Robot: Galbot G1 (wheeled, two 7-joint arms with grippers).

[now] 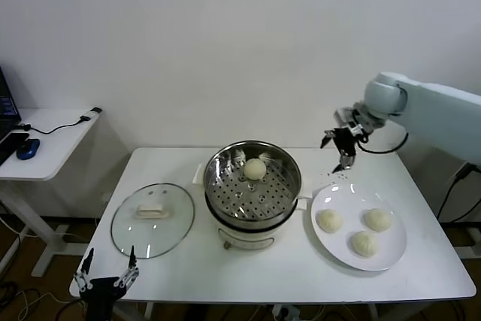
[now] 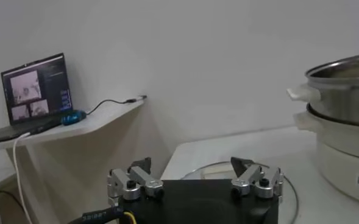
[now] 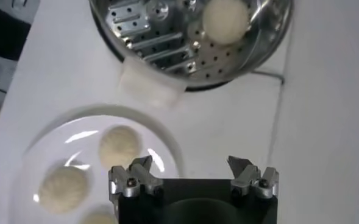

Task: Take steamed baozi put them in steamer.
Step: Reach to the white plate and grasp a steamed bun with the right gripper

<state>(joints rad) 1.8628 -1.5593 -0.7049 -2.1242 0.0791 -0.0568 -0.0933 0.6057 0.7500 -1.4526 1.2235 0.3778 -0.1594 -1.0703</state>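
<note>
The steamer (image 1: 252, 193) is a shiny steel pot on a white base at the table's middle. One baozi (image 1: 255, 168) lies on its perforated tray at the back; it also shows in the right wrist view (image 3: 225, 20). Three baozi (image 1: 329, 220) (image 1: 378, 219) (image 1: 364, 243) lie on the white plate (image 1: 391, 255) to the right. My right gripper (image 1: 342, 152) is open and empty, in the air between the steamer and the plate's far edge. In the right wrist view (image 3: 190, 164) it hangs over bare table beside the plate. My left gripper (image 1: 107, 267) is open and empty, in the air at the table's front left corner.
The round glass lid (image 1: 152, 219) with a white handle lies flat left of the steamer, also in the left wrist view (image 2: 289, 182). A side desk (image 1: 45, 140) with a laptop (image 2: 36, 88), mouse and cable stands farther left. A white wall is behind.
</note>
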